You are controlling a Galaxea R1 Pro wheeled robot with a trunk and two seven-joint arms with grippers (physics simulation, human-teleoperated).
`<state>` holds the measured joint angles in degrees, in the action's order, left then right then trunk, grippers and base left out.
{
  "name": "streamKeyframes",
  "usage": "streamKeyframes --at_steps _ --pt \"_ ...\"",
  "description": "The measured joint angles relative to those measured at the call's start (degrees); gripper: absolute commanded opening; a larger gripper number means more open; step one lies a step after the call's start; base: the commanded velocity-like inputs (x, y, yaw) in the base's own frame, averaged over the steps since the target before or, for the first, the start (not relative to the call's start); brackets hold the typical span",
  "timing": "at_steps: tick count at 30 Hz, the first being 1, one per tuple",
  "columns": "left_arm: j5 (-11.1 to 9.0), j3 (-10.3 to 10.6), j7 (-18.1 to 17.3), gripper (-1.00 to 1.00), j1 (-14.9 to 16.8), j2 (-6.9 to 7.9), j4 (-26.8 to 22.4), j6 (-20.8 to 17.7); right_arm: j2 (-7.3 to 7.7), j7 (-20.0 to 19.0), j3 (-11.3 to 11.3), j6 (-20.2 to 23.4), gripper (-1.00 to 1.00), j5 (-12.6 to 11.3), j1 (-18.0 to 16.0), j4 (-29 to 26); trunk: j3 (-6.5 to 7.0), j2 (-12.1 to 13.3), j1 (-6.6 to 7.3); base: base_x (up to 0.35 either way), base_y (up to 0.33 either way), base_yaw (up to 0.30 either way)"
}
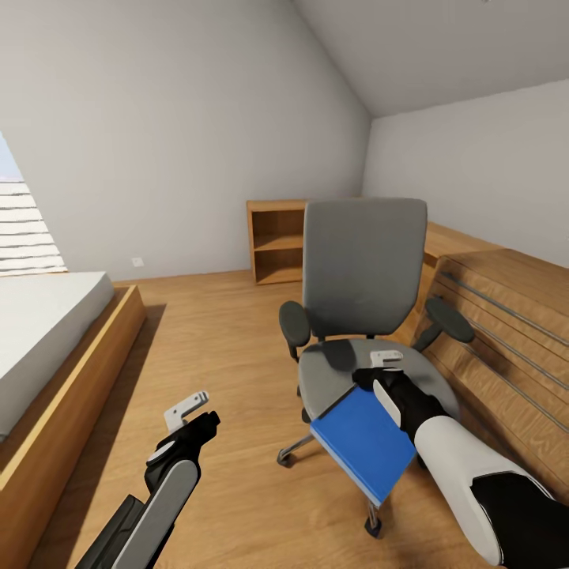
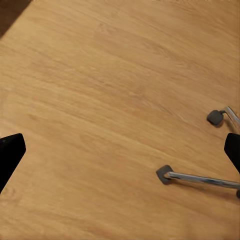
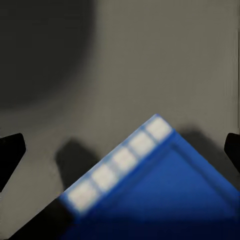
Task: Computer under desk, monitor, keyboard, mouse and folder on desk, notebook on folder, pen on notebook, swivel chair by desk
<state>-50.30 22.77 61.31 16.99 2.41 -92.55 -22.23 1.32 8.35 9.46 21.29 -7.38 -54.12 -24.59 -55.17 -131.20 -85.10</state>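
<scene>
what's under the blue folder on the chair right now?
The flat bright blue folder lies on the grey upholstered swivel chair seat, its front corner hanging past the seat edge over the light wood floor. Whatever else lies beneath it is covered.

Both arms wear glossy black shells with pale grey-white panels. The left gripper [image 1: 192,405] ends in black angular fingers; the right gripper [image 1: 387,358] matches, above a rounded white forearm casing.
</scene>
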Motion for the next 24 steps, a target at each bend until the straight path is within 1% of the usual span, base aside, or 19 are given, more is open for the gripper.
streamKeyframes --at_steps 24 --pt "-0.1 0.1 0.0 1.00 0.0 0.00 0.2 0.0 -0.06 0.0 0.0 0.0 1.00 0.0 0.0 0.0 4.31 9.6 5.27 0.000 0.000 0.000"
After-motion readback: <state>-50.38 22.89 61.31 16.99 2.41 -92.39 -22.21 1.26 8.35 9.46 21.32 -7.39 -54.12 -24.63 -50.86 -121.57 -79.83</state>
